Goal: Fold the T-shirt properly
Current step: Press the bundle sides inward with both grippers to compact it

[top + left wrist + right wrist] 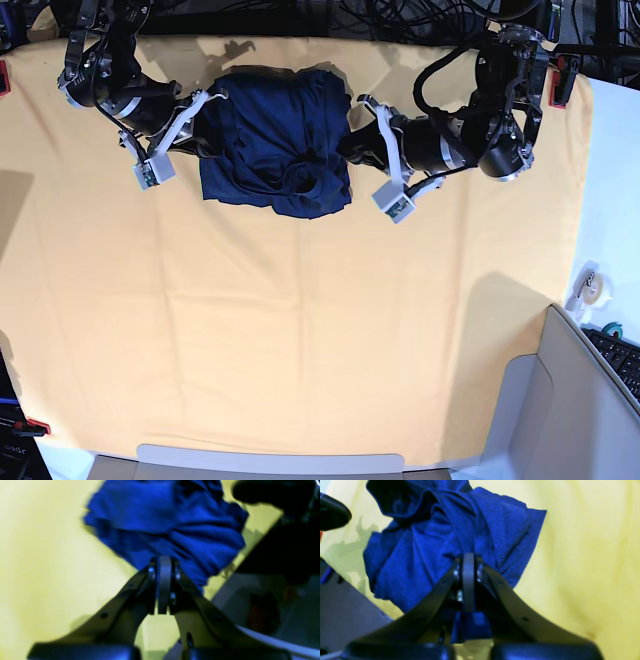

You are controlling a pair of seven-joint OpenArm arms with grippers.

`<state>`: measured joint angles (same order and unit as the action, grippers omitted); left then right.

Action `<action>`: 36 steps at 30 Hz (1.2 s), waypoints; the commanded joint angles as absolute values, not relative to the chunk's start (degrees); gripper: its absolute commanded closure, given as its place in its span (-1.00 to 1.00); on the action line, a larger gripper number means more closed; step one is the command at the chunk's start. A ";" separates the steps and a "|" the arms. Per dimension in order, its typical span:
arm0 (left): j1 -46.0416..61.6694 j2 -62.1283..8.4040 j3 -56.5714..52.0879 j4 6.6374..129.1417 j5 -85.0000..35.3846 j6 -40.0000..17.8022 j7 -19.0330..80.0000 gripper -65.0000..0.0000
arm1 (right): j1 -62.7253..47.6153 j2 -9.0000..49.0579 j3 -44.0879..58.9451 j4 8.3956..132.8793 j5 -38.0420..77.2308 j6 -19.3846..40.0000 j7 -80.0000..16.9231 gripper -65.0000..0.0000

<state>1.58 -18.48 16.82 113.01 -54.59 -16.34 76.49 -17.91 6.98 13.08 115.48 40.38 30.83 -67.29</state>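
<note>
T-shirt [272, 140], dark navy and plain, lies bunched in a compact, roughly square bundle at the far side of the yellow-orange table cloth [300, 330], near the middle of that edge in the base view. Its slightly longer axis runs side to side between the two arms, and its near edge slants a little, lower on the side of the left arm. Deep folds and a rounded opening, perhaps the neck, show near that lower edge; which end is collar and which is hem cannot be told for sure. The left gripper [163, 566] approaches the bundle from the right of the base view, its jaws pressed together on nothing, above the edge of the fabric. The right gripper [468, 565] comes in from the opposite side and is likewise shut and empty above the cloth, a tongue of blue showing behind the closed jaws. Wrinkles run across the bundle.
</note>
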 commanded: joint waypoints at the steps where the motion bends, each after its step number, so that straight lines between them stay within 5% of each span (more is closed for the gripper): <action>1: 0.84 -18.86 17.36 114.33 -55.60 -16.40 76.18 1.00 | -17.01 7.60 12.26 116.44 41.01 30.99 -66.15 1.00; 17: -0.22 -21.32 20.44 114.33 -55.52 -16.31 72.75 1.00 | -8.31 6.11 -3.21 113.63 11.91 30.90 -66.15 1.00; 36: 2.51 -21.32 20.26 114.33 -55.52 -16.31 72.57 1.00 | 5.32 -1.01 -2.86 108.44 2.86 30.90 -65.63 1.00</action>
